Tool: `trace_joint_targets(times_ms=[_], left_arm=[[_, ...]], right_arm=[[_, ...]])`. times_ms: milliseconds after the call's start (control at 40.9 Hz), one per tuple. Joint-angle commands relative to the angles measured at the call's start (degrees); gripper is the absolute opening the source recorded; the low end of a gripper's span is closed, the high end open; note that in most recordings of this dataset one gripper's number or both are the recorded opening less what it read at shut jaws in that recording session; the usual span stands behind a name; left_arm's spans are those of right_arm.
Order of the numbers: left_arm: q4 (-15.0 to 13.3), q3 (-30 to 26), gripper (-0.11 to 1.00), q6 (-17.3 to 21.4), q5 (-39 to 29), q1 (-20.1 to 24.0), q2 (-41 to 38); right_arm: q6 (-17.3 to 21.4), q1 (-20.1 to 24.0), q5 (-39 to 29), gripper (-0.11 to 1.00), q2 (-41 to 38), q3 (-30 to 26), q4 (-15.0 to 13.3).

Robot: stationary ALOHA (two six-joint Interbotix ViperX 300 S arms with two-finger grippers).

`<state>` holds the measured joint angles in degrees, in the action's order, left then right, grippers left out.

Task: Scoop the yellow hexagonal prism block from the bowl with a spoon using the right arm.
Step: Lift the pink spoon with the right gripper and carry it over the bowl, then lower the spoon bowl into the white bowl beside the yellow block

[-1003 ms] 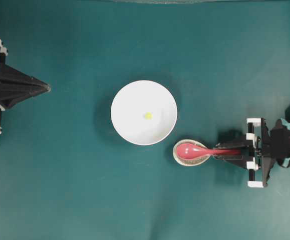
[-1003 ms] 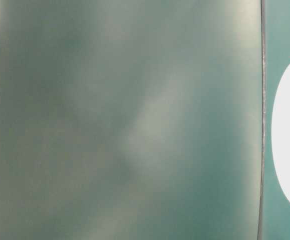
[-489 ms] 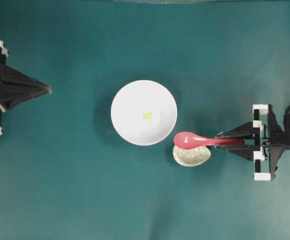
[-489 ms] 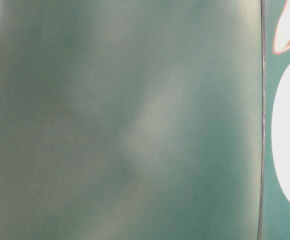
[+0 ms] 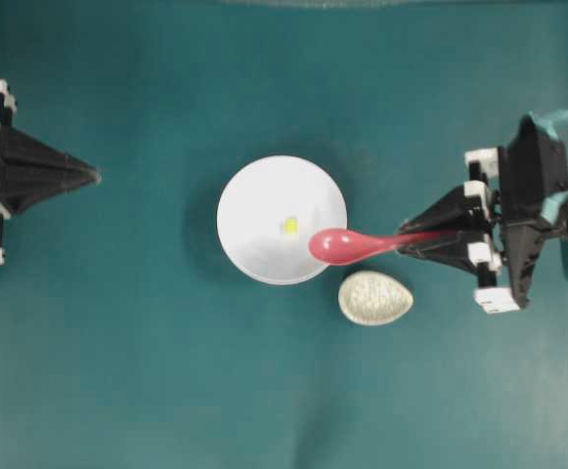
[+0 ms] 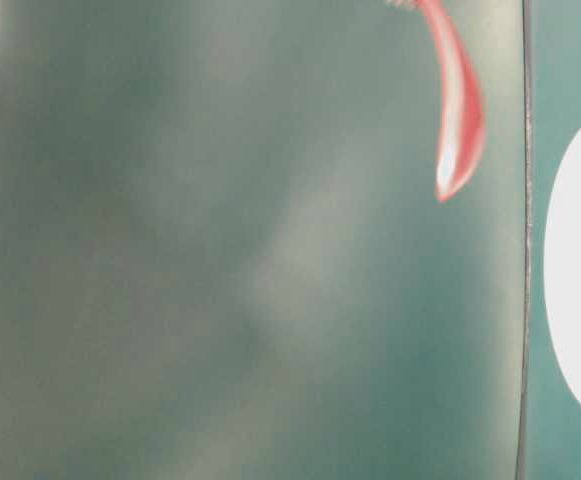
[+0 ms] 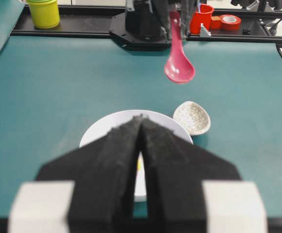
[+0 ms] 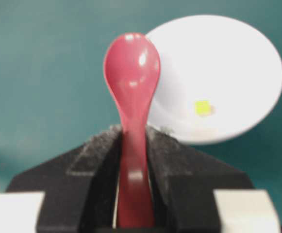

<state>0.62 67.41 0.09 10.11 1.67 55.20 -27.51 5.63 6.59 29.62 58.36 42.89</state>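
The white bowl [image 5: 254, 210] sits mid-table with the tiny yellow hexagonal prism block [image 5: 290, 226] lying inside it, right of centre. My right gripper [image 5: 408, 242] is shut on the handle of the pink-red spoon [image 5: 334, 246], holding it in the air. The spoon's head hangs over the bowl's right rim, just right of the block. The right wrist view shows the spoon [image 8: 132, 63] clamped between the fingers, the bowl [image 8: 228, 58] and block [image 8: 203, 108] beyond. My left gripper [image 5: 93, 175] rests far left, shut and holding nothing, its tips [image 7: 141, 119] pointing at the bowl [image 7: 104, 130].
A speckled cream spoon rest [image 5: 375, 298] lies just below and right of the bowl, with nothing on it. Behind the right arm's base stand a yellow cup [image 7: 43, 12], a red cup [image 7: 206, 17] and a tape roll [image 7: 229, 22]. The table-level view is blurred, showing the spoon [image 6: 458, 110].
My right gripper has lifted the spoon off the spoon rest and carried it up and towards the bowl, over its right rim. The left gripper has stayed put.
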Motion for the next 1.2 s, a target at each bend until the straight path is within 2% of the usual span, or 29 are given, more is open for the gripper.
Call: trace_joint_targets(times_ms=[0,122,269,514,636,758,832,1052,1174], left_arm=[[0.09,-1.49,0.0,0.09,0.18,0.09,-0.35],[0.09,-1.49,0.0,0.0,0.09,0.18,-0.35],[0.09,-1.41,0.0,0.0,0.09,0.18,-0.35],[0.09,-1.49,0.0,0.53,-0.18,0.09,-0.35],[0.09,-1.49,0.0,0.53,-0.88,0.09,-0.35],[0.09,-1.49,0.0,0.53,-1.32,0.09,-0.35],[0.09,-1.49,0.0,0.62,-1.41,0.09,-0.35],[0.35,-1.49,0.0,0.62,-1.76,0.09,-0.35],[0.35,-1.41,0.0,0.62,-1.93,0.18,-0.35]], right_arm=[[-0.09,-4.92,-7.73,0.22,0.0,-3.96,-0.26],[0.0,-10.63,-14.94,0.22,-0.97,-6.86,-0.97],[0.0,-14.59,-19.16,0.22,-2.81,-9.93,-1.32],[0.18,-15.91,-23.91,0.22,-8.17,-16.0,-2.02],[0.7,-16.17,-29.36,0.22,-11.87,-20.13,-2.64],[2.81,-16.7,-34.8,0.22,-15.12,-23.64,-3.96],[4.92,-16.79,-37.18,0.22,-16.88,-25.75,-6.06],[15.91,-16.79,-45.88,0.22,-21.45,-32.34,-17.14],[20.3,-16.35,-51.68,0.22,-23.38,-35.33,-22.68]])
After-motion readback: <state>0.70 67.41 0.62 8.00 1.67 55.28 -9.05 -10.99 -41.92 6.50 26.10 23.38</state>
